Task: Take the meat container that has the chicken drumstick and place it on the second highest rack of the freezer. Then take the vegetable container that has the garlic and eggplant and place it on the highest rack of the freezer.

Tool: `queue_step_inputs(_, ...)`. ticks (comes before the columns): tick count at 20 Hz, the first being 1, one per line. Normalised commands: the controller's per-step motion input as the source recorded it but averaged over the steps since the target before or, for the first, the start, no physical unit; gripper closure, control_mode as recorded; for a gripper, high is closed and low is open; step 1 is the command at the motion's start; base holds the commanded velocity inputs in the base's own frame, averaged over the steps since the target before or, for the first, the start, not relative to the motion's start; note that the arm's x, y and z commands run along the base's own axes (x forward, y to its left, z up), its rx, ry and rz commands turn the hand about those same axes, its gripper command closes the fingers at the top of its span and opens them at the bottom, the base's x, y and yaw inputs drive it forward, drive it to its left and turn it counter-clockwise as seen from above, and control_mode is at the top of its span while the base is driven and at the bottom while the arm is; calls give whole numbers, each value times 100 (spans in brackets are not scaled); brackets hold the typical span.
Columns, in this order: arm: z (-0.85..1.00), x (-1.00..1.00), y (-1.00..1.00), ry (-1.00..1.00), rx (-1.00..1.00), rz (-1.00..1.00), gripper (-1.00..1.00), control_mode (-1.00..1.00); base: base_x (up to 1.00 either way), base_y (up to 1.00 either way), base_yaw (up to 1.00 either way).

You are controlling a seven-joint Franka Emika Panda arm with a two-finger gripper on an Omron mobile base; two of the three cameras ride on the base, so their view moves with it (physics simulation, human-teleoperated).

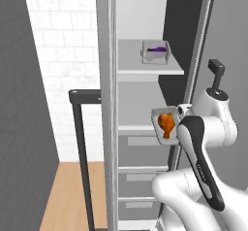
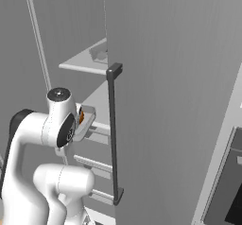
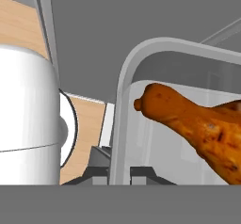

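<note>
Hand view: jaws pinching rim of meat container (image 3: 123,105), gripper (image 3: 121,173) clamped narrow on it. Holding chicken drumstick (image 3: 197,122) inside. Left base view: hanging w/ container at lower shelf of freezer (image 1: 109,104); vegetable container (image 1: 156,52) w/ eggplant (image 1: 158,50) sitting on highest rack (image 1: 145,69).

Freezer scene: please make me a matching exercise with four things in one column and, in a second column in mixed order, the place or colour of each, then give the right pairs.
Things:
1. chicken drumstick
2. eggplant
3. door handle
4. drawers

Places or colours:
A. dark purple, in a tray on the upper shelf
B. grey, below the two shelves
C. orange-brown, in a pale tray at the lower shelf
D. dark upright bar, in front of the wood floor

Pairs: 1-C, 2-A, 3-D, 4-B
</note>
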Motion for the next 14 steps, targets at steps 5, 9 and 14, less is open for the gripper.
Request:
queue_step_inputs(5, -22, 31, 20, -1, 0, -8, 100, -100, 0, 0, 0)
queue_step_inputs(9, -30, 86, -14, -12, 1, -1, 100, -100, 0, 0, 0)
queue_step_inputs(14, -13, 86, 0, -6, 0, 0, 100, -100, 0, 0, 0)
